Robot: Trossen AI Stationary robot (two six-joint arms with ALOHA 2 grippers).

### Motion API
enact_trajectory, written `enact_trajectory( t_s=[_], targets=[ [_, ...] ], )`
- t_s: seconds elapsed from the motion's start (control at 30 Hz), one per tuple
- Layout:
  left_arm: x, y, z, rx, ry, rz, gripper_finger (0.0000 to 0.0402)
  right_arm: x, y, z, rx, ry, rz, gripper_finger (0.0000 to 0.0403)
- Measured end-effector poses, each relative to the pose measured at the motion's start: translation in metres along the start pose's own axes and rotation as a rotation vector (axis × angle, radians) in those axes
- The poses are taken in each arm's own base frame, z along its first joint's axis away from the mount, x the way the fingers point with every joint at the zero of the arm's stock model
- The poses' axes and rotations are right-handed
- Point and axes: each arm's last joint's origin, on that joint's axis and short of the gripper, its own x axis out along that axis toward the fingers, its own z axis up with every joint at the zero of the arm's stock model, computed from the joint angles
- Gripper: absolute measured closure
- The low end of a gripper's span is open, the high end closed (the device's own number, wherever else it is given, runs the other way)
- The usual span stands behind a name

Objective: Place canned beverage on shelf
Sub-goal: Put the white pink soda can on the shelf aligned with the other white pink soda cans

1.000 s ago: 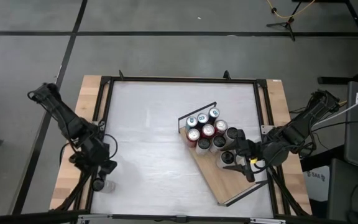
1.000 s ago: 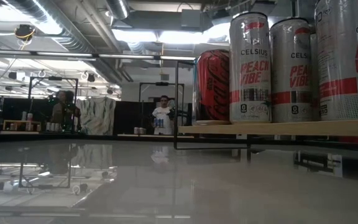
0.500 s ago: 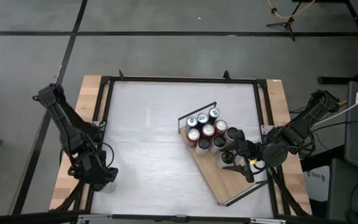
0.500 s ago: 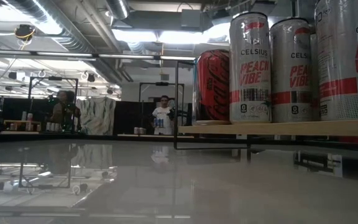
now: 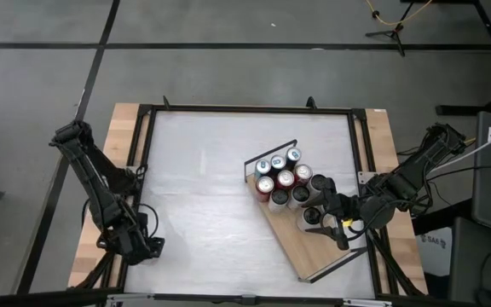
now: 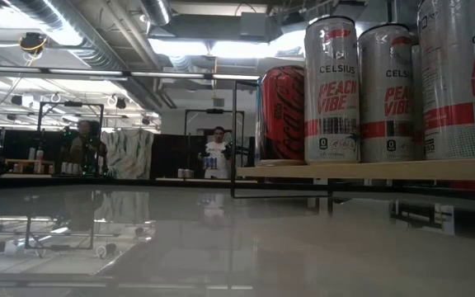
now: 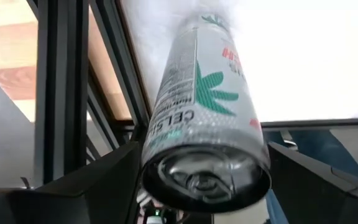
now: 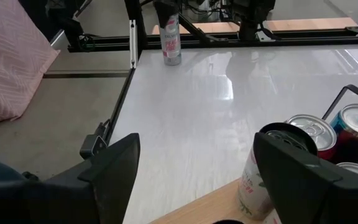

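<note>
The white tabletop in its black metal frame [image 5: 211, 170] carries one long light-wood shelf with thin black wire end rails [image 5: 314, 256], lying slantwise towards the right side. Its upper half is already stocked and its lower half is bare, so the job looks well advanced but unfinished.

There are two dark arms. The left gripper [image 5: 139, 247] is at the table's near left corner, fingers apart on either side of a silver can with a green leaf print [image 7: 204, 106]; no squeeze shows. That can stands well apart from the shelf and has yet to be lifted and carried across. The right gripper [image 5: 335, 223] hovers over the shelf, jaws apart and empty.

The shelved cans [image 5: 285, 178] number about ten, with any beneath the right gripper hidden, plus one on the table.
</note>
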Motion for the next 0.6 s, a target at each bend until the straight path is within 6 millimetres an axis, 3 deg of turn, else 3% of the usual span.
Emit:
enact_trajectory(
  t_s=[0.37,0.6],
  targets=[
    [0.016,-0.008,-0.001,0.035,-0.063,0.018,0.0074,0.0,0.0,0.0,0.0,0.0,0.0,0.0097],
    [0.016,-0.009,0.0,0.107,-0.089,-0.007,0.0127,0.0,0.0,0.0,0.0,0.0,0.0,0.0097]
  ],
)
